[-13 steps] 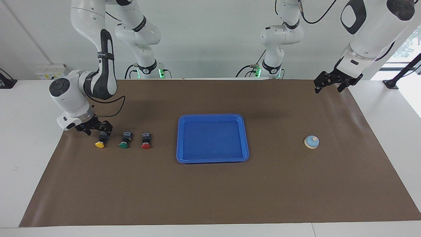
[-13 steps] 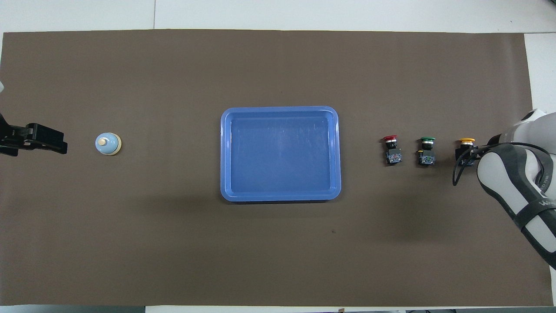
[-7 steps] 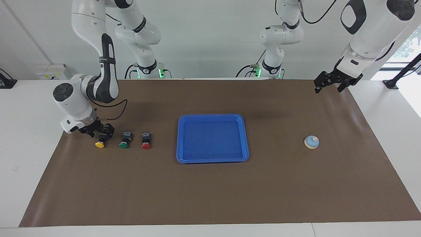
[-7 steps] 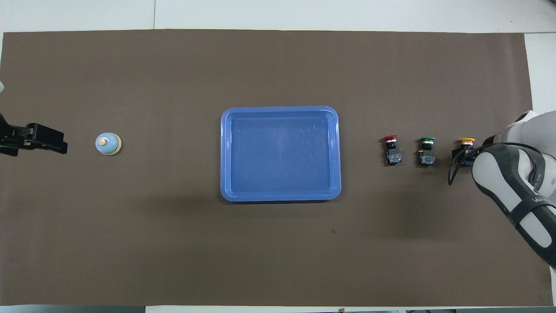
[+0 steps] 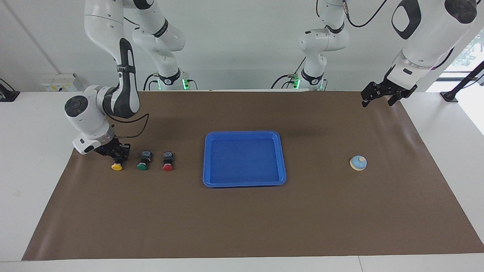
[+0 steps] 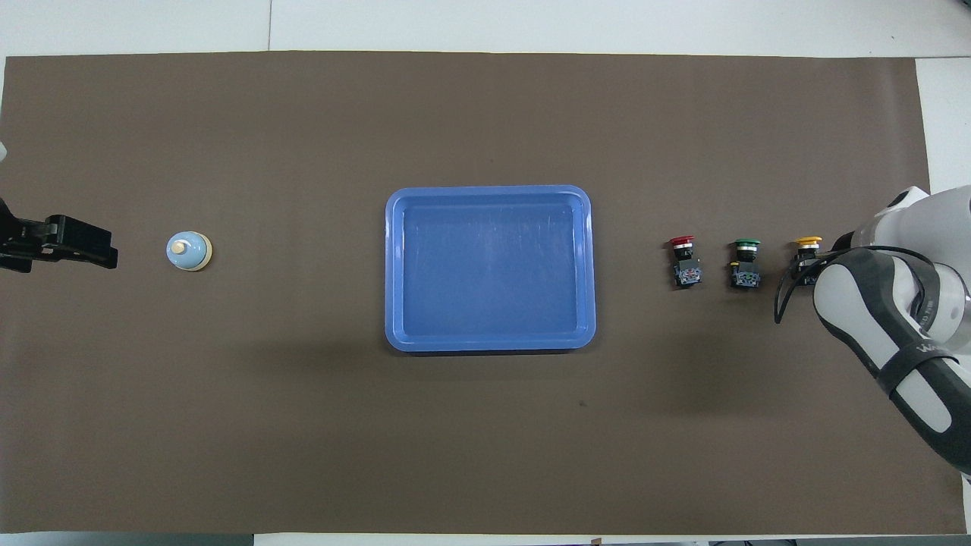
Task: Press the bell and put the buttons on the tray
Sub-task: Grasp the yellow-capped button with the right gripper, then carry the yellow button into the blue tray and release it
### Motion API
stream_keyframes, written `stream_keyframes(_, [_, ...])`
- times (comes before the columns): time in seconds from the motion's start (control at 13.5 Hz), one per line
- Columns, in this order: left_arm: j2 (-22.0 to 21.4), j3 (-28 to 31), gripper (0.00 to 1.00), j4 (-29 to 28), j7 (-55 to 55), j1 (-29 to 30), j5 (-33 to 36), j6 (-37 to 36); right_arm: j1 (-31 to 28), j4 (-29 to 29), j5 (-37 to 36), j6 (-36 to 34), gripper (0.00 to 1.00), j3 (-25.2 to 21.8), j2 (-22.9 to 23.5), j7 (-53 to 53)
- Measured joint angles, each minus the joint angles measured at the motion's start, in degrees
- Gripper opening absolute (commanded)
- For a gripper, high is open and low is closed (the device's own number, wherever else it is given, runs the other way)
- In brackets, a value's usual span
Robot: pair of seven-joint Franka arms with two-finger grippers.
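Observation:
Three buttons lie in a row toward the right arm's end of the brown mat: yellow (image 5: 117,166), green (image 5: 143,165) and red (image 5: 168,165). My right gripper (image 5: 118,154) is down at the mat and shut on the yellow button's (image 6: 809,242) black body. The blue tray (image 5: 245,133) sits mid-mat with nothing in it. The light-blue bell (image 5: 358,163) stands toward the left arm's end. My left gripper (image 5: 377,101) hangs open and waits over the left arm's end of the mat, well clear of the bell (image 6: 188,250).
The brown mat (image 5: 242,219) covers most of the white table. The green button (image 6: 746,262) lies a short gap from the held yellow one, and the red button (image 6: 684,259) lies beside it toward the tray (image 6: 393,265).
My right gripper came down around the yellow button and closed on its body; the button shifted slightly toward the green one. The left arm has not moved.

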Motion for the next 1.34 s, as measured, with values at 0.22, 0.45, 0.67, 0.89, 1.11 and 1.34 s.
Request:
stream_keyframes(0.22, [0.0,0.0,1.0,0.0,0.0,0.0,0.0,0.0,4.9,6.9,0.1,-10.2,0.0,0.3,-2.1,2.7])
stream_keyframes(0.45, [0.0,0.0,1.0,0.0,0.0,0.0,0.0,0.0,10.9,12.6,0.7,-19.1,0.0,0.8,-3.8,12.2])
stream_keyframes(0.67, [0.0,0.0,1.0,0.0,0.0,0.0,0.0,0.0,17.7,12.9,1.5,-19.7,0.0,1.1,-3.5,21.6])
stream_keyframes(0.89, [0.0,0.0,1.0,0.0,0.0,0.0,0.0,0.0,24.6,13.0,1.7,-17.6,0.0,1.2,-2.9,29.8])
stream_keyframes(1.11, [0.0,0.0,1.0,0.0,0.0,0.0,0.0,0.0,32.3,17.3,2.0,-17.6,0.0,1.3,0.9,40.3])
stream_keyframes(1.34, [0.0,0.0,1.0,0.0,0.0,0.0,0.0,0.0,36.9,24.9,6.5,-18.3,0.0,1.3,7.2,45.5])
